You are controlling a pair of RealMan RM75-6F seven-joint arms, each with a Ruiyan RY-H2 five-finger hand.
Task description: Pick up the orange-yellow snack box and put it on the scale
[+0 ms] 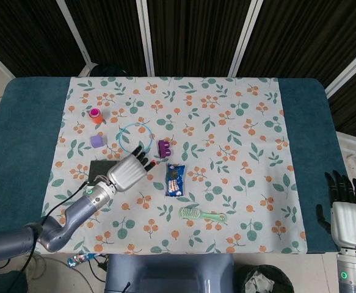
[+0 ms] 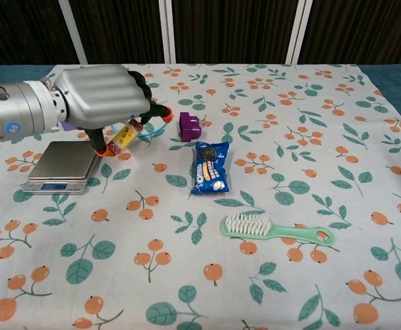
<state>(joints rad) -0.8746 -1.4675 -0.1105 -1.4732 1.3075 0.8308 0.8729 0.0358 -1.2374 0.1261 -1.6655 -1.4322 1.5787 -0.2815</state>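
Observation:
My left hand [image 2: 104, 96] holds the orange-yellow snack box [image 2: 124, 135] under its palm, lifted off the cloth and tilted. In the head view the left hand [image 1: 129, 171] hides the box. The hand hangs just right of the scale [image 2: 61, 162], a square grey platform with a small display at its front; in the head view the scale [image 1: 99, 166] is partly covered by the hand. My right hand [image 1: 347, 210] rests beyond the table's near right corner, fingers spread, holding nothing.
A blue cookie packet [image 2: 210, 167] and a purple toy block [image 2: 189, 125] lie right of the hand. A green brush [image 2: 276, 229] lies nearer. A light blue ring [image 1: 135, 137], a purple cube [image 1: 96, 141] and an orange-pink cup [image 1: 95, 114] sit behind the scale.

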